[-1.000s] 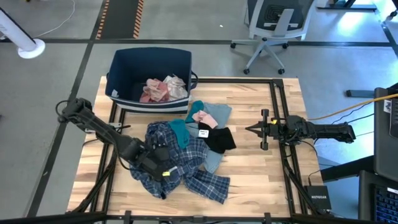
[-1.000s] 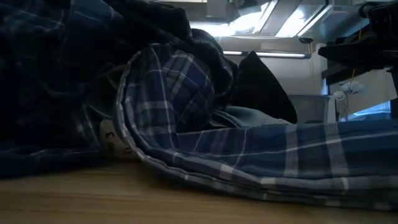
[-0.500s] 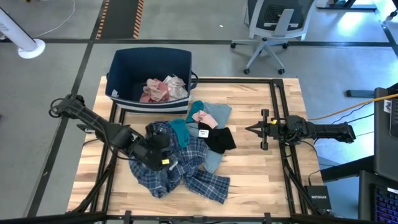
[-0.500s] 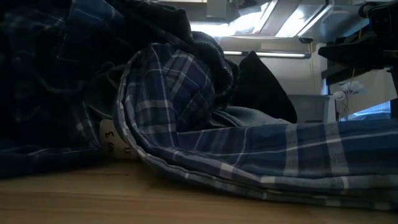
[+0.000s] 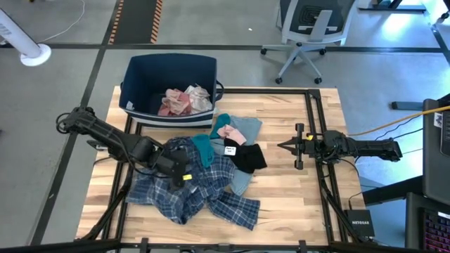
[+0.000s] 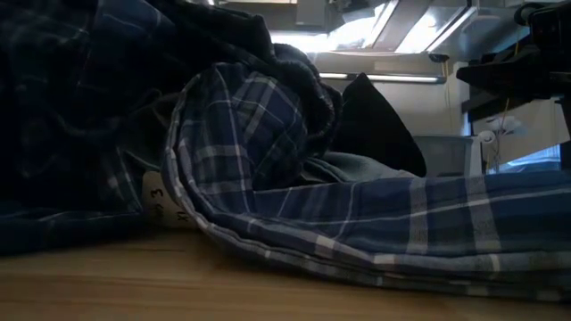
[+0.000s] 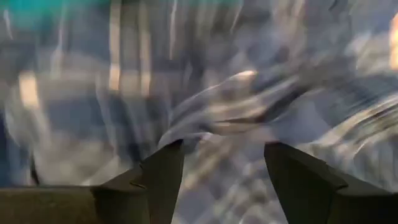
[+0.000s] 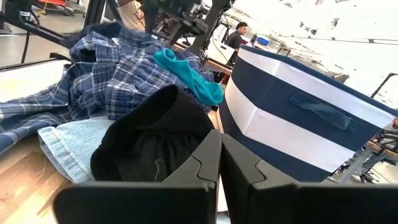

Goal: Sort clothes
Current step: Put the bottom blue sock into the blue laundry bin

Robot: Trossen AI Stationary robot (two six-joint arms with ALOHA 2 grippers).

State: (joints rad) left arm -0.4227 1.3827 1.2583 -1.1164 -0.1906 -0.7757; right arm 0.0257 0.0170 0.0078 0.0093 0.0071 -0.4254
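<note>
Our left gripper [image 5: 177, 167] is partly open, right on top of the big plaid shirt [image 5: 204, 193] at the near left of the table [image 5: 281, 204]. If we pinch too deep, we might also grab the teal piece [image 5: 202, 147] lying on it. Our right gripper [image 5: 283, 146] is clenched and empty, waiting on the right. Some pink pieces [image 5: 172, 102] already sit in the blue bin [image 5: 140, 70].

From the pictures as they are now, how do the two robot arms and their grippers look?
Both arms are dark, almost black, built of jointed segments. The left gripper carries a small yellow mark near its tip; its fingers are dark, flat and angular. The right gripper has a crossbar behind the fingers, and dark blocky notched fingers.
</note>
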